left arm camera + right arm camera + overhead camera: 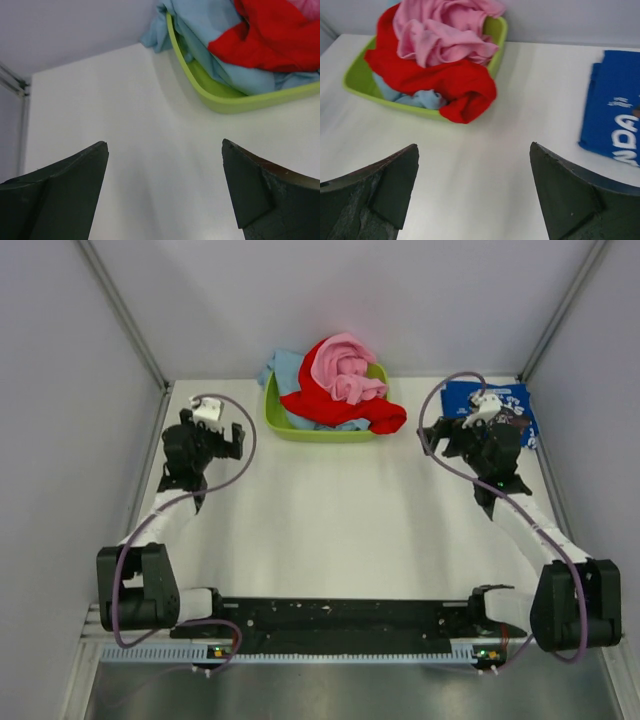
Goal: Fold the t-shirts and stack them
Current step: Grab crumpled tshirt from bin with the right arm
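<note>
Wide and empty, the left tool (164, 142) and right tool (473, 145) — blue t-shirt (615, 110) shows white letters "NDA".

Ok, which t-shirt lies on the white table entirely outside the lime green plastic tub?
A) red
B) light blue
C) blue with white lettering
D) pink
C: the blue t-shirt with white lettering lies flat on the table, apart from the tub holding the pink shirt, red shirt and light blue shirt.
</note>
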Controlling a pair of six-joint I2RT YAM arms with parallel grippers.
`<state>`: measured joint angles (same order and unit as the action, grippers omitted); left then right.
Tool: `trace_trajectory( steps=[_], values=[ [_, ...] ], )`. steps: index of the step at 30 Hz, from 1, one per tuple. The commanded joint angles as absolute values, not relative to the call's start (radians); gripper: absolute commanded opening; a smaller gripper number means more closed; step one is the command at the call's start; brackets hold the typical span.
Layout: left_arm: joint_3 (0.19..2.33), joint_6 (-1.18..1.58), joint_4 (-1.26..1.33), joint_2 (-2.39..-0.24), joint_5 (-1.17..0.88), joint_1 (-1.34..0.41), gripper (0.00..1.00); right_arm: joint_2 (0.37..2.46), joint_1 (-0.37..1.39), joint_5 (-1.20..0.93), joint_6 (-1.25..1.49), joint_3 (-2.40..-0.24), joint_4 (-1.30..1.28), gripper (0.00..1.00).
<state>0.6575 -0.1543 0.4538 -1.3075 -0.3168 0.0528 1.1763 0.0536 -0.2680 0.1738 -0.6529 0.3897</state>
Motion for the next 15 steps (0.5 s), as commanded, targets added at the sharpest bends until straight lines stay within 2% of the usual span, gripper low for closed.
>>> trace_trajectory(
  steps=[1, 6, 10, 15],
  values=[
    [0.844, -0.273, 0.016, -1.282, -0.233, 0.064, 0.99, 1.261, 0.147, -0.413, 0.251, -0.866, 0.241, 0.87],
    [0.909, -0.236, -0.09, -1.27, -0.313, 0.064, 0.99, 1.488, 0.241, -0.404, 0.402, -1.108, 0.339, 0.75],
    [1.009, -0.227, -0.247, -1.29, -0.357, 0.066, 0.99, 1.702, 0.319, -0.293, 0.474, -1.31, 0.397, 0.72],
    [1.058, -0.242, -0.359, -1.275, -0.379, 0.064, 0.99, 1.96, 0.348, -0.212, 0.531, -1.569, 0.318, 0.63]
  ],
)
